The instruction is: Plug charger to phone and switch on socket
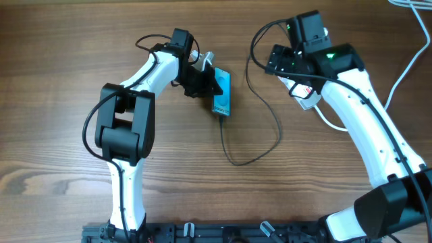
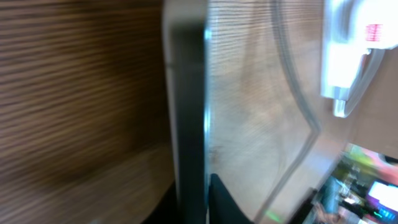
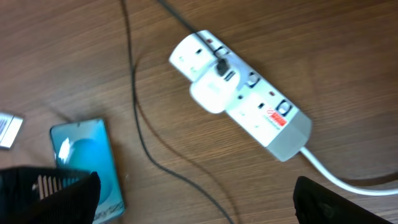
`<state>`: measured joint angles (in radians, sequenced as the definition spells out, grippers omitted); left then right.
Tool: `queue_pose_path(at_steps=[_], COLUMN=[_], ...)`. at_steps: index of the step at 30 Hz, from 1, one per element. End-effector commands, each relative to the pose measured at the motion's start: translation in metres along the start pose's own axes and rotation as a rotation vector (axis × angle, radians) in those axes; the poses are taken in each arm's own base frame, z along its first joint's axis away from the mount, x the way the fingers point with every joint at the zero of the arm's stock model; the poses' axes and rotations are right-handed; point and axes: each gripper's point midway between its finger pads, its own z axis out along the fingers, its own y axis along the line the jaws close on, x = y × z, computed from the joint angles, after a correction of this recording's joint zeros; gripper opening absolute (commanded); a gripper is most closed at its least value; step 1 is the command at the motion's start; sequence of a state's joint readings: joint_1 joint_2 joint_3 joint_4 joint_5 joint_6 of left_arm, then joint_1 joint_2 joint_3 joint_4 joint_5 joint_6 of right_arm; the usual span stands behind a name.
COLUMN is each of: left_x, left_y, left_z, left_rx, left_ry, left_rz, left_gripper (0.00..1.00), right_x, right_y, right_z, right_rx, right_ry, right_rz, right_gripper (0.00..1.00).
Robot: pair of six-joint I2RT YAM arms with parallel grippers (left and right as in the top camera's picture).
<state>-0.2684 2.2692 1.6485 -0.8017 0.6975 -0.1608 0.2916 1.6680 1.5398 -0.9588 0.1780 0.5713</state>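
The phone [image 1: 222, 94], cyan screen up, lies at the table's middle and also shows in the right wrist view [image 3: 87, 165]. My left gripper [image 1: 204, 82] is shut on one of the phone's long edges; the left wrist view shows its dark edge [image 2: 186, 106] between my fingers [image 2: 194, 202]. The charger's thin black cable [image 1: 270, 142] runs from the phone's near short edge, loops right and up toward the socket. The socket [image 3: 261, 106], a white power strip, carries a white adapter [image 3: 212, 94]. My right gripper [image 3: 193, 199] is open and empty, hovering over the socket [image 1: 308, 98].
The socket's thick white cord [image 1: 331, 121] trails to the right, and it also shows in the left wrist view [image 2: 348, 56]. More white cords [image 1: 412, 54] hang at the far right edge.
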Motion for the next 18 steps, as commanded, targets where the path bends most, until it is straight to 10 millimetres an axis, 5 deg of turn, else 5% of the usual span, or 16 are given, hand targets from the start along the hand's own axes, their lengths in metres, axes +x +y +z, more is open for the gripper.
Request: queue_pose_path(at_steps=[1,3,10,15,17,18], left_x=[-0.001,-0.002,-0.010,-0.028,-0.031,-0.031], left_y=[0.036,0.042,0.053,0.022,0.003,-0.002], left_z=[0.000,-0.001,-0.019,-0.105,-0.155,-0.168], left_rx=[-0.185,-0.220,-0.314,-0.299,-0.288,-0.286], left_ry=[-0.013,-0.018,-0.067,-0.256,-0.372,-0.403], left_rz=[0.004,0.002,0.001,0.030,0.055,0.062], left_gripper=[0.27,0.44,0.63,0.68,0.96,1.00], right_x=[-0.015,-0.020,-0.027,-0.024,-0.022,-0.021], right_y=[-0.023,-0.036,-0.067,-0.087,-0.099,-0.105], right_z=[-0.001,0.001,0.020,0.061,0.080,0.089], right_rx=[0.049,0.065,0.127,0.187,0.207,0.217], right_ry=[-0.029,-0.033,-0.004,0.056,0.087,0.099], right_rz=[0.082,0.113,0.168,0.201,0.225,0.234], right_gripper=[1.00,1.00,1.00,1.00,1.00,0.99])
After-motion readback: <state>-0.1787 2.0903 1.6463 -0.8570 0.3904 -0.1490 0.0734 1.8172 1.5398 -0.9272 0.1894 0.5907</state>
